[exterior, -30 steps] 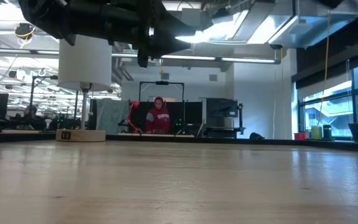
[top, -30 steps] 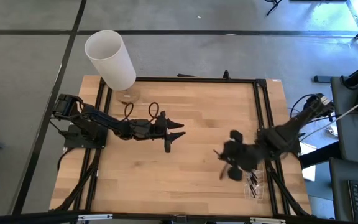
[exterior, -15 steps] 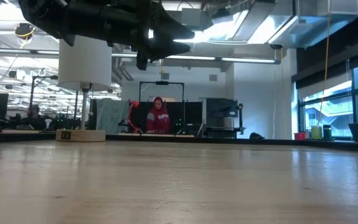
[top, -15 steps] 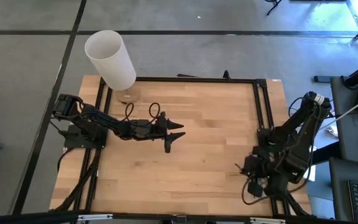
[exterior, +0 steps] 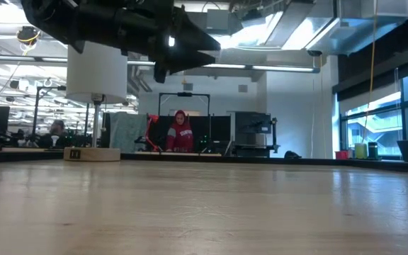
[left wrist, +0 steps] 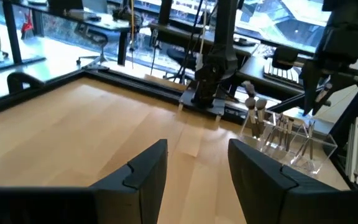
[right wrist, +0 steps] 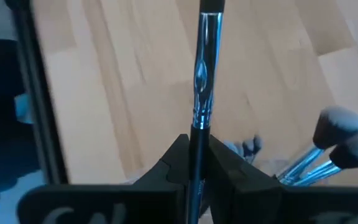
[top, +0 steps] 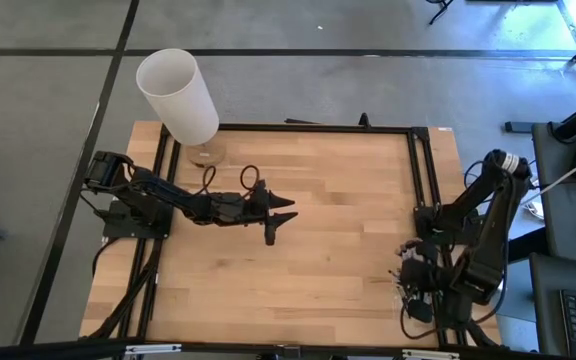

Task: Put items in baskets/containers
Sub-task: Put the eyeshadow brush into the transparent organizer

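Left tool [left wrist: 194, 171]: hanging over the middle of the wooden counter [top: 308, 250], off the surface, its two dark fingers [left wrist: 143, 171] standing apart with nothing between them.

Right tool [right wrist: 197, 163]: sitting at the counter's right edge near the front corner, its fingers [right wrist: 173, 165] pinching the black handle of one makeup brush [right wrist: 202, 74]. The brush's silvery ferrule is sticking out past the fingertips; its tip is running out of the right wrist view.

Clear plastic holder [left wrist: 291, 144]: standing on the counter at that same right front corner, seen best from the left wrist view, directly under the right arm [top: 473, 235]. It is hard to make out from above.

Other brushes [left wrist: 272, 127]: standing inside the holder, heads up, leaning against one another; two rounded bristle heads [right wrist: 344, 134] are showing just beside the held brush in the right wrist view.

White lamp [top: 178, 95]: standing at the counter's rear left, on a wooden base.

Person in red [exterior: 181, 133]: standing far behind the counter in the low view.
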`<state>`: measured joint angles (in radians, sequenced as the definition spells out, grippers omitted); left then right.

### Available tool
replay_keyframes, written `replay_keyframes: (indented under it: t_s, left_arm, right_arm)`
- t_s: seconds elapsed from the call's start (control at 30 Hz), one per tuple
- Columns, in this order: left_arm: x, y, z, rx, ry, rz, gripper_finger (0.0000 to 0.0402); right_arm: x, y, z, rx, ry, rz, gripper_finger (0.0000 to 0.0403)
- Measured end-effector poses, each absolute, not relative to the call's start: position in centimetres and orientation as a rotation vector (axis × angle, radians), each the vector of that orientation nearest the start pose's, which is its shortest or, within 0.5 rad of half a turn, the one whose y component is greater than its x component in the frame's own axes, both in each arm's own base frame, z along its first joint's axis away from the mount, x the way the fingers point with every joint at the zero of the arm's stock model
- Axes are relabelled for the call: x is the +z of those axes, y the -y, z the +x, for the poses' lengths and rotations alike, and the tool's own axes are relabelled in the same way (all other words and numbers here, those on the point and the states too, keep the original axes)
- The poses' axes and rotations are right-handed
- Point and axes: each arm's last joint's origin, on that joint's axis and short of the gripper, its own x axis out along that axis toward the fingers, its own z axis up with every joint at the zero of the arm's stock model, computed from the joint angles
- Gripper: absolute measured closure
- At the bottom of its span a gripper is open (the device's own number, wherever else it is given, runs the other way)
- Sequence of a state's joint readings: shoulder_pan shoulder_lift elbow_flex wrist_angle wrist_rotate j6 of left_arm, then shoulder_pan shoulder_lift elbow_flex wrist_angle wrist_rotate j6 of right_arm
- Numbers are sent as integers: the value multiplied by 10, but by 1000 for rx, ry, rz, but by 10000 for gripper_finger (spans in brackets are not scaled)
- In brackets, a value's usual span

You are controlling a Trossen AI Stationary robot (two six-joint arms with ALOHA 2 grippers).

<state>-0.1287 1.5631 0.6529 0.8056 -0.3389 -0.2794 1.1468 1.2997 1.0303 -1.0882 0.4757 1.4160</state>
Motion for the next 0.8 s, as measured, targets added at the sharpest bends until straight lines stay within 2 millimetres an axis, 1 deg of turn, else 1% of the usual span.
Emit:
replay_keyframes:
  t_s: [0.13, 0.3, 0.43, 0.63, 0.8]
  left_arm:
    - [199, 30, 309, 227, -92, -270, 235]
    - [199, 30, 309, 227, -94, -273, 235]
    - [199, 30, 309, 227, -94, -273, 235]
    - [199, 30, 309, 228, -92, -291, 235]
    - [199, 30, 309, 228, -91, -299, 235]
  right_arm:
    - [248, -198, 99, -215, -1077, 266, 372]
    - [239, -202, 93, -236, -1104, 278, 372]
    - [239, -204, 90, -238, -1098, 308, 362]
    - [239, -202, 86, -302, -1093, 342, 325]
    - [238, -200, 86, -316, -1102, 333, 320]
